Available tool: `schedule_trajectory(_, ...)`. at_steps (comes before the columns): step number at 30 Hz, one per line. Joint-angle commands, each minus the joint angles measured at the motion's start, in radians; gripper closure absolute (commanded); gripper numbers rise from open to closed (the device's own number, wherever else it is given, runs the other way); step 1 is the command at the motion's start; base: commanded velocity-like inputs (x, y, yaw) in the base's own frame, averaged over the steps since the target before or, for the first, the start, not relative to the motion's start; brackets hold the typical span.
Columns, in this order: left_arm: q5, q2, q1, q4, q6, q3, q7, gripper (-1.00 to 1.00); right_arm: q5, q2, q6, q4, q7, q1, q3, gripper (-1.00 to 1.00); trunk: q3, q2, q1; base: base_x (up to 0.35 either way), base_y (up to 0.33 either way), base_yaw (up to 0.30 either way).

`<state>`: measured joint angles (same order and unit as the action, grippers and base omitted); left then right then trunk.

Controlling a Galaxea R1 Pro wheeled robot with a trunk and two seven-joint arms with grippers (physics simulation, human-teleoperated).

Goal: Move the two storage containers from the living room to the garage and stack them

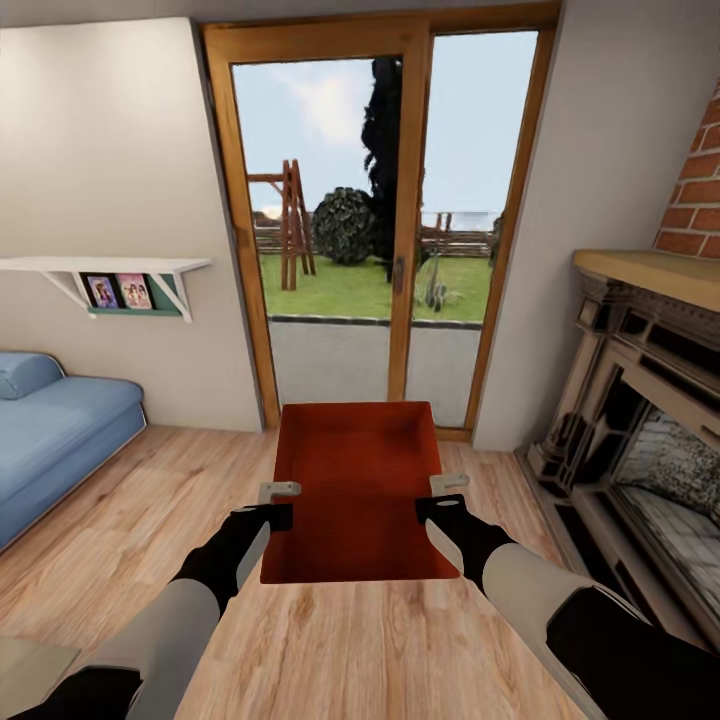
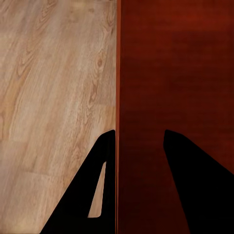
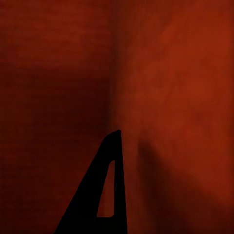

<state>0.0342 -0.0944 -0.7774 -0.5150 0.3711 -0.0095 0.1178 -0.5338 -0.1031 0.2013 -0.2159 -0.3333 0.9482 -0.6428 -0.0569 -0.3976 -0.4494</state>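
Orange-red plastic is occupying the centre of the head view: one storage container (image 1: 358, 480) is being carried lidless and level above the wood-plank flooring (image 1: 180, 480) of the living room, directly in front of the glazed patio door (image 1: 385, 230).

Left gripper (image 1: 279, 500) is clamping the container's left wall. In the left wrist view, the two dark fingers (image 2: 195, 185) are standing one on each side of that wall, the outer finger over the planks and the inner finger against the red interior, so the left gripper (image 2: 139, 146) is holding the wall between narrowly spaced jaws.

Right gripper (image 1: 447, 492) is sitting at the container's right wall. In the right wrist view, a single dark finger (image 3: 105, 190) is showing against the red plastic of the container (image 3: 170, 97); the second finger is hidden, so the grip is probably closed on the wall, but that view alone is not confirming it.

Both forearms are extending forward from the lower corners of the head view, with the container spanning the gap between them.

Surroundings: a blue sofa (image 1: 50, 430) is standing at the left, under a white wall shelf (image 1: 100, 270) carrying small pictures. A stone fireplace (image 1: 640, 420) with brick above it is standing at the right.
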Motion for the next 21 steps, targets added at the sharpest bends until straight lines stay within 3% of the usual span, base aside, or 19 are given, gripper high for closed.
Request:
schedule_trajectory(1, 0.001, 0.001, 0.000, 0.000, 0.006, 0.009, 0.009, 1.00, 0.029, 0.017, -0.063, -0.003, -0.032, 0.001, 0.020, 1.00, -0.002, -0.002, -0.001, 0.000, 0.000, 0.000)
schedule_trajectory(21, 0.001, 0.001, 0.000, -0.002, 0.006, 0.011, 0.009, 1.00, 0.028, 0.017, -0.063, -0.003, -0.029, 0.002, 0.020, 1.00, -0.001, -0.002, -0.001, 0.000, 0.000, 0.001)
